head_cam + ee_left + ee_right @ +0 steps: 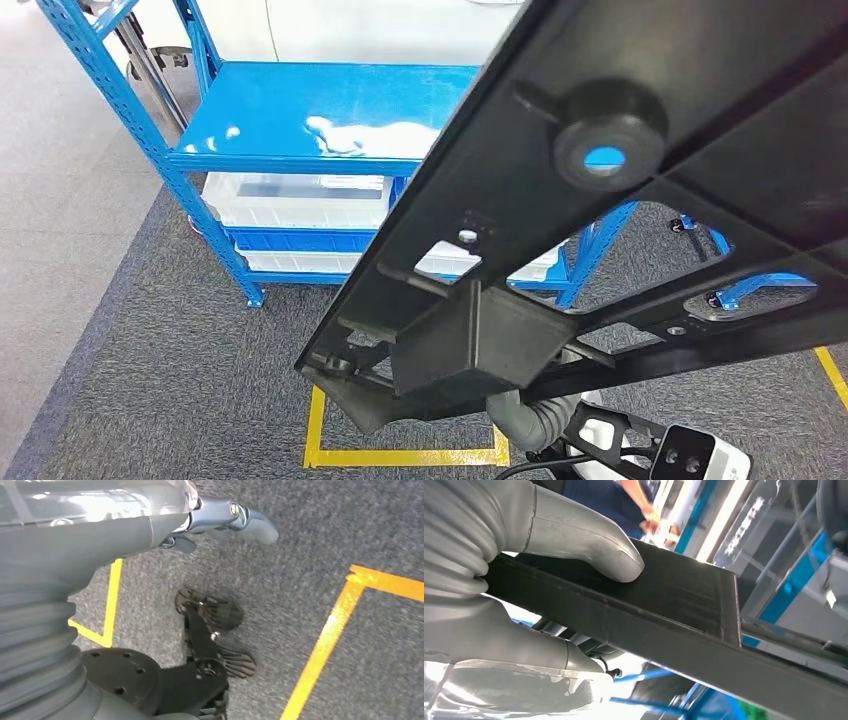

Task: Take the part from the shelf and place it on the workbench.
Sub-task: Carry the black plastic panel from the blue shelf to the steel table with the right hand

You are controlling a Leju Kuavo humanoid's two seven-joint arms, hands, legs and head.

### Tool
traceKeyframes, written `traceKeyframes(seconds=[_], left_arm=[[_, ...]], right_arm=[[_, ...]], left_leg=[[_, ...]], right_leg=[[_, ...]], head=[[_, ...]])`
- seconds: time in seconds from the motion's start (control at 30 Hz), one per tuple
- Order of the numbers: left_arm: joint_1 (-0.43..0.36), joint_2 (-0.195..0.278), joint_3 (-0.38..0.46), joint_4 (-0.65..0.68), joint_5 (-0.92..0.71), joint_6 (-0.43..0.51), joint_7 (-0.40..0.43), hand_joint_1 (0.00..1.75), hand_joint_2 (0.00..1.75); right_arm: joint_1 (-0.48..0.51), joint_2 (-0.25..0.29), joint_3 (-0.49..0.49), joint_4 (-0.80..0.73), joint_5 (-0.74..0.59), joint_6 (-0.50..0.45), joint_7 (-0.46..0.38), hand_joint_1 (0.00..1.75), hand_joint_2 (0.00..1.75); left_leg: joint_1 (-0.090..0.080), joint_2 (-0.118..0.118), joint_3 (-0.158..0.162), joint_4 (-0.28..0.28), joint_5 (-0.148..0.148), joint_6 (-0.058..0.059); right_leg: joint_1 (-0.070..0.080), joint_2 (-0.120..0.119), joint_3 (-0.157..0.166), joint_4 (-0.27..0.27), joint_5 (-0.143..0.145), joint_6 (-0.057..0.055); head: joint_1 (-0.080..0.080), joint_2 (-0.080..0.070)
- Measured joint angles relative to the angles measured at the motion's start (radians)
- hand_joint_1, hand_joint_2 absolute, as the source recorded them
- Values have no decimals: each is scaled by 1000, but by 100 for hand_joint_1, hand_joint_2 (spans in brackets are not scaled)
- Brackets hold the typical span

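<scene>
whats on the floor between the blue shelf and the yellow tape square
Nothing: in the head view, bare grey carpet runs from the blue shelf to the yellow tape square.

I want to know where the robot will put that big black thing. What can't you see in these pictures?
- Workbench: cannot be made out.
- Black part: cut off by the head view's top and right edges.
- Right hand: its fingers hidden behind the part in the head view.
- Blue shelf: its right side hidden by the part.
- Person: blurred, cut off.
</scene>
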State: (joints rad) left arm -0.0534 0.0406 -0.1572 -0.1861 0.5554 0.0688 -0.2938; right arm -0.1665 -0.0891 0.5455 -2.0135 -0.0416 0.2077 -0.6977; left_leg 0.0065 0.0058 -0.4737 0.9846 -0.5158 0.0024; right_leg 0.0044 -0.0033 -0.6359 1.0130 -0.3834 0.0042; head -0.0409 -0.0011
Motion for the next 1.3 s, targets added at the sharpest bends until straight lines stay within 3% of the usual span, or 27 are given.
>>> traceKeyframes(seconds=[0.07,0.17,0.2,0.23,0.27,0.3,0.37,0.43,0.5,0.57,0.63,0.67,0.7,0.73,0.77,0.8,0.87,0.93,1.0,1.03,1.1,1.17,1.2,1.23,1.27,1.3], left_arm=[[2,-3,-2,0,0,2,4,0,175],[5,-6,-3,0,1,6,10,0,175],[7,-6,-3,0,1,6,11,0,175],[9,-7,-3,0,2,7,11,0,175],[11,-8,-3,0,3,7,12,0,175],[12,-10,-3,0,4,7,12,0,175],[12,-11,-4,0,3,6,12,0,175],[12,-11,-5,0,-2,2,11,0,175],[10,-11,-9,0,-11,-1,10,0,175],[7,-10,-15,0,-19,-1,11,0,175],[7,-10,-19,0,-23,7,12,0,175],[7,-10,-20,0,-25,18,14,0,175],[8,-10,-21,0,-27,35,15,0,175],[9,-10,-22,1,-30,53,16,0,175],[9,-9,-22,1,-32,68,17,0,175],[9,-8,-23,1,-34,80,18,0,175],[9,-4,-23,1,-38,93,18,0,175],[8,1,-25,2,-47,108,20,0,175],[4,6,-30,2,-55,124,26,0,175],[1,7,-34,2,-57,130,31,0,175],[0,11,-40,2,-63,138,39,0,175],[2,15,-45,2,-68,143,45,0,175],[3,16,-46,2,-68,143,47,0,175],[4,17,-46,2,-69,144,48,0,175],[3,18,-47,2,-71,143,49,0,175],[2,18,-47,2,-72,142,50,0,175]], right_arm=[[6,-6,1,-10,2,9,0,175,175],[18,-21,1,-20,-2,35,0,175,175],[22,-25,1,-21,-6,47,0,175,175],[24,-29,1,-21,-10,56,0,175,175],[25,-32,1,-22,-12,63,0,175,175],[25,-34,1,-24,-14,69,0,175,175],[19,-37,0,-27,-16,75,0,175,175],[11,-38,-1,-29,-19,72,0,175,175],[9,-40,-3,-34,-19,56,0,175,175],[7,-43,-2,-46,-14,33,0,175,175],[4,-46,-2,-56,-9,6,-1,175,175],[3,-48,0,-59,-6,-8,-1,175,175],[3,-51,2,-61,-2,-24,-1,175,175],[3,-55,5,-64,2,-40,0,175,175],[2,-59,9,-68,7,-57,0,175,175],[1,-64,14,-72,11,-76,0,175,175],[-4,-74,24,-85,20,-114,0,175,175],[-9,-84,35,-98,32,-151,0,175,175],[-10,-94,50,-112,44,-190,0,175,175],[-11,-100,58,-118,51,-209,0,175,175],[-19,-113,76,-130,64,-244,0,175,175],[-27,-124,94,-137,73,-264,0,175,175],[-28,-128,100,-137,76,-268,0,175,175],[-28,-132,106,-137,77,-272,0,175,175],[-29,-135,111,-138,79,-277,0,175,175],[-30,-139,117,-140,80,-286,0,175,175]], left_leg=[[3,11,-8,-5,14,14],[2,29,-28,-4,30,24],[1,36,-35,-3,34,24],[1,44,-40,0,36,23],[1,51,-43,3,37,22],[1,58,-44,6,37,21],[-3,72,-45,12,35,15],[-9,88,-46,15,34,6],[-10,103,-46,16,32,-4],[-7,73,-59,48,6,-15],[-2,24,-106,155,-58,-24],[-1,13,-138,225,-89,-26],[-1,9,-163,280,-106,-27],[0,6,-175,304,-103,-27],[0,4,-167,286,-80,-26],[2,-2,-143,232,-43,-25],[6,-39,-83,94,18,-19],[7,-64,-58,30,32,-15],[7,-51,-59,24,33,-7],[9,-41,-59,21,37,-1],[13,-18,-59,15,44,12],[9,6,-62,15,45,16],[7,18,-63,15,45,16],[6,30,-64,16,45,16],[6,42,-64,17,44,16],[6,53,-63,17,43,14]], right_leg=[[-3,3,-19,39,-30,11],[-10,4,-93,224,-141,26],[-11,4,-108,272,-161,29],[-12,3,-103,285,-161,30],[-12,0,-78,257,-144,30],[-12,-9,-35,193,-116,28],[-5,-54,45,58,-80,14],[4,-76,69,4,-75,-3],[4,-54,63,1,-69,-16],[-3,-34,61,-6,-61,-29],[-7,-13,57,-9,-54,-38],[-7,-1,54,-9,-52,-40],[-6,12,51,-9,-51,-40],[-6,27,50,-8,-49,-40],[-7,42,50,-6,-48,-38],[-7,56,49,-4,-47,-36],[-6,80,45,2,-46,-30],[-6,99,35,7,-42,-17],[-8,117,27,6,-35,-3],[-7,115,23,10,-37,1],[-4,77,-5,68,-76,9],[-7,28,-65,200,-146,15],[-9,17,-93,262,-169,17],[-11,12,-105,293,-175,19],[-12,8,-97,284,-161,19],[-12,0,-69,233,-132,17]], head=[[0,0],[0,0],[0,0],[0,0],[0,0],[0,0],[0,0],[0,0],[0,0],[0,0],[0,0],[0,0],[0,0],[0,0],[0,0],[0,0],[0,0],[0,0],[0,0],[0,0],[0,0],[1,0],[1,0],[0,0],[0,0],[0,0]])
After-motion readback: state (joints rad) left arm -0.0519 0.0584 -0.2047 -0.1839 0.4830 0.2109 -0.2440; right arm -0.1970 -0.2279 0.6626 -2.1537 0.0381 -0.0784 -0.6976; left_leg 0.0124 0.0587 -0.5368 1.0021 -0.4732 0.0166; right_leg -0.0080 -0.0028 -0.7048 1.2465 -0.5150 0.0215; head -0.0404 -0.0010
